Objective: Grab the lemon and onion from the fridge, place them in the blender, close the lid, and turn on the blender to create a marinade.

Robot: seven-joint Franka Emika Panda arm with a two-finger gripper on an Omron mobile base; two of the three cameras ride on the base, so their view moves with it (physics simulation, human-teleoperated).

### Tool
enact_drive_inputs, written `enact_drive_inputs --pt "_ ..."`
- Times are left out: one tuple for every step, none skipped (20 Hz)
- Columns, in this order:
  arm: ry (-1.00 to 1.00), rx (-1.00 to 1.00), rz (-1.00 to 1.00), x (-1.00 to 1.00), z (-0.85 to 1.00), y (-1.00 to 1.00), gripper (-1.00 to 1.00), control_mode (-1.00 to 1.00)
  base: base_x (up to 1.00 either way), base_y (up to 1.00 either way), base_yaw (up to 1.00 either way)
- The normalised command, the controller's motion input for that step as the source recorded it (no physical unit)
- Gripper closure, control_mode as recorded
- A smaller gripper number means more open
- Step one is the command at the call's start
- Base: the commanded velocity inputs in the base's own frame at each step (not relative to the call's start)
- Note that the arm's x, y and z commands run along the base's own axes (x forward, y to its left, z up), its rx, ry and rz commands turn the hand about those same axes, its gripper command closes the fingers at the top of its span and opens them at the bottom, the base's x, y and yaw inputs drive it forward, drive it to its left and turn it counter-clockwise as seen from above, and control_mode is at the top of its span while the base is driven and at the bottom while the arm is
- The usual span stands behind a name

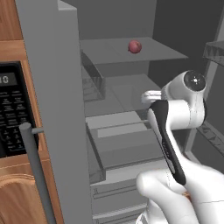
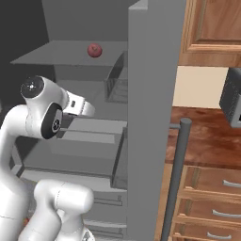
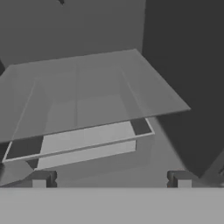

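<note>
Inside the open grey fridge [image 1: 52, 109], the onion [image 1: 134, 47] sat on an upper shelf [image 1: 131, 54]. The hand [image 3: 111, 178], fingers wide and empty, pointed at a lower shelf; reaching upward could strike the shelf edge.

Black microwave [image 1: 13, 109] at 9 o'clock in the left base view, set in wood cabinetry [image 1: 11, 22]; keypad with pale buttons, display digits partly cut off at the frame edge. Wood panel below it, 7 o'clock.

Right base view: upper wood cabinet [image 2: 214, 28] at 1 o'clock, cream wall strip [image 2: 197, 87] beneath it. Dark reddish-brown countertop [image 2: 207, 141] at 3 o'clock. Grey boxy appliance [image 2: 231, 103] on it at the right edge, cropped, kind unclear. Wood drawers [image 2: 212, 207] with pale curved handles, 5 o'clock.
</note>
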Motion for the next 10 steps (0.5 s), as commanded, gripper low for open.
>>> enact_drive_inputs --pt "-0.1 -0.08 0.0 0.18 0.59 0.39 -1.0 -1.0 0.0 0.0 0.0" --pt "-0.12 -0.08 0.0 0.17 0.67 0.36 -1.0 -1.0 0.0 0.0 0.0" --pt "-0.15 -0.06 0.0 0.16 0.74 0.3 -1.0 -1.0 0.0 0.0 0.0" --pt "-0.22 -0.04 0.02 0.16 0.67 0.19 -1.0 -1.0 0.0 0.0 0.0" --pt "-0.23 -0.01 0.03 0.18 0.63 0.12 -1.0 -1.0 0.0 0.0 0.0" --pt "-0.23 -0.03 0.02 0.17 0.61 0.12 -1.0 -1.0 0.0 0.0 0.0" --pt "-0.22 -0.02 0.01 0.17 0.61 0.06 -1.0 -1.0 0.0 0.0 0.0" --pt "-0.2 -0.02 0.0 0.19 0.61 0.05 -1.0 -1.0 0.0 0.0 0.0" --pt "-0.15 -0.01 0.0 0.21 0.65 0.02 -1.0 -1.0 0.0 0.0 0.0" --pt "-0.12 0.0 0.0 0.29 0.69 0.0 -1.0 -1.0 0.0 0.0 0.0"
